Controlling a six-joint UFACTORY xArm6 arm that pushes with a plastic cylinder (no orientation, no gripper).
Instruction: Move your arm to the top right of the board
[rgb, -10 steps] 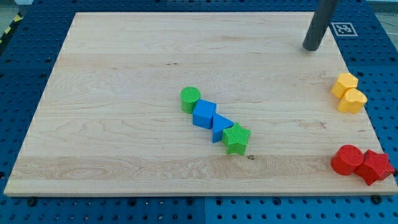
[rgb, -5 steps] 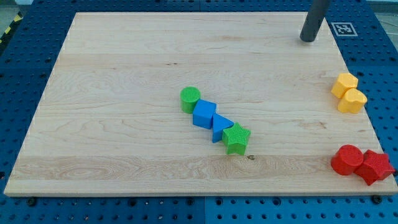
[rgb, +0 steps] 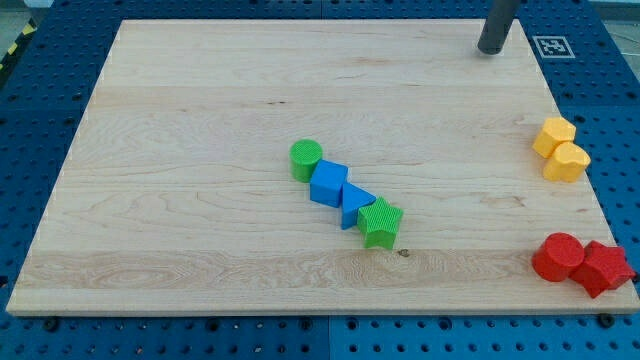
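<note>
My tip (rgb: 490, 50) rests on the wooden board (rgb: 200, 120) near its top right corner, far from every block. The dark rod rises out of the view's top. In the board's middle, four blocks lie in a diagonal chain: a green cylinder (rgb: 306, 159), a blue cube (rgb: 328, 183), a blue triangle (rgb: 354, 205) and a green star (rgb: 380, 222). Two yellow blocks (rgb: 559, 148) sit at the right edge, well below my tip. A red cylinder (rgb: 557, 257) and a red star-like block (rgb: 602, 267) sit at the bottom right.
A black-and-white marker tag (rgb: 551, 45) lies at the board's top right corner, just right of my tip. Blue pegboard (rgb: 40, 110) surrounds the board on all sides.
My tip has slid a little toward the view's top and slightly left, closer to the board's top edge. No block has moved.
</note>
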